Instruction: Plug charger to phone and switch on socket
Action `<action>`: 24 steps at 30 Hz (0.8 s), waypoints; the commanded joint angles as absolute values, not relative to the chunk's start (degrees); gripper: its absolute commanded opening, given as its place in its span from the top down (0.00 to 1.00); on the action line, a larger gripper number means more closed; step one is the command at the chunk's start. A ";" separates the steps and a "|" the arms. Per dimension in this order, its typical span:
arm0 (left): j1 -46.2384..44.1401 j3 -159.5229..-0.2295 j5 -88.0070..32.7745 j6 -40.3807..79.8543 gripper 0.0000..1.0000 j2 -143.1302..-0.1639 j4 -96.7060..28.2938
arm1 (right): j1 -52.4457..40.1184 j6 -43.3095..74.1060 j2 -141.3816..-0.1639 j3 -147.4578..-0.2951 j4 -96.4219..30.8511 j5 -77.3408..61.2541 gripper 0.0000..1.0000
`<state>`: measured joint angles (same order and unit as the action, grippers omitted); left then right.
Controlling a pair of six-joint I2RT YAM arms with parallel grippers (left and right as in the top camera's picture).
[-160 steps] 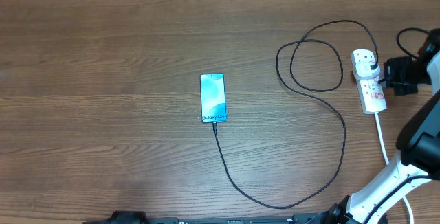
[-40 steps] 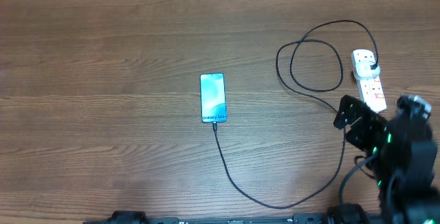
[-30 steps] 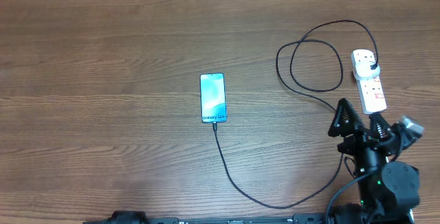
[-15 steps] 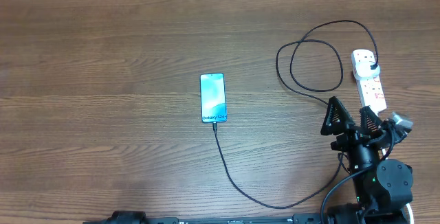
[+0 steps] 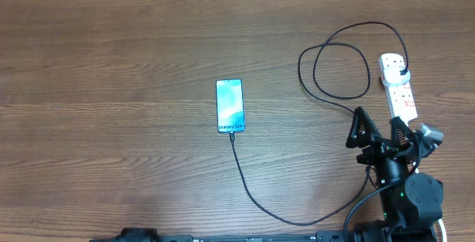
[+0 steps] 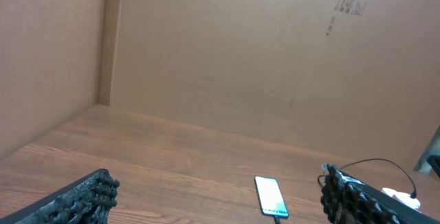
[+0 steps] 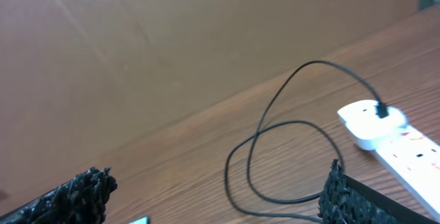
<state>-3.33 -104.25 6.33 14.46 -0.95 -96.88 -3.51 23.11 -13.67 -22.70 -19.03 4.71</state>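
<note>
The phone (image 5: 229,105) lies flat at the table's centre with its blue screen up, also seen in the left wrist view (image 6: 270,196). The charger's thin black cable (image 5: 300,67) meets the phone's near end, sweeps right, loops and ends in a black plug (image 5: 401,70) seated in the white socket strip (image 5: 403,101). My right gripper (image 5: 378,124) hovers open just near-left of the socket, nothing between its fingers; its wrist view shows the socket (image 7: 405,148), plug (image 7: 380,111) and cable (image 7: 313,63). My left gripper (image 6: 216,193) is open, empty, far back from the phone.
Brown cardboard walls (image 6: 240,59) stand behind and to the left of the wooden table (image 5: 111,86). The socket's thick white cord runs toward the near right edge, mostly hidden under my right arm (image 5: 412,197).
My right gripper has drawn away from the socket toward the near edge and folded down, opening fully; in the last half second it barely moves. Phone, cable and socket have not shifted.
</note>
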 commanded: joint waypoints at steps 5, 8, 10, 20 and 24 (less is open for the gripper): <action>-2.96 -104.20 7.03 13.74 0.00 -0.27 -96.77 | 2.24 22.22 -3.53 -15.27 -14.70 1.15 0.00; -2.96 -104.22 7.03 13.76 0.00 -0.27 -96.77 | 2.66 22.24 -1.15 -12.51 -10.17 1.08 0.00; -2.96 -104.22 7.03 13.76 0.00 -0.27 -96.79 | 2.66 22.24 -0.58 -10.92 -7.46 0.69 0.00; -2.96 -104.22 7.03 13.76 0.00 -0.27 -96.77 | 1.87 22.26 -0.16 -3.95 -0.78 0.27 0.00; -2.96 -104.22 7.03 13.76 0.00 -0.27 -96.77 | 1.87 22.26 -0.16 -2.96 -0.64 0.27 0.00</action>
<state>-3.33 -104.25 6.33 14.46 -0.95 -96.88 2.20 22.83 -0.84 -3.70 -1.21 0.43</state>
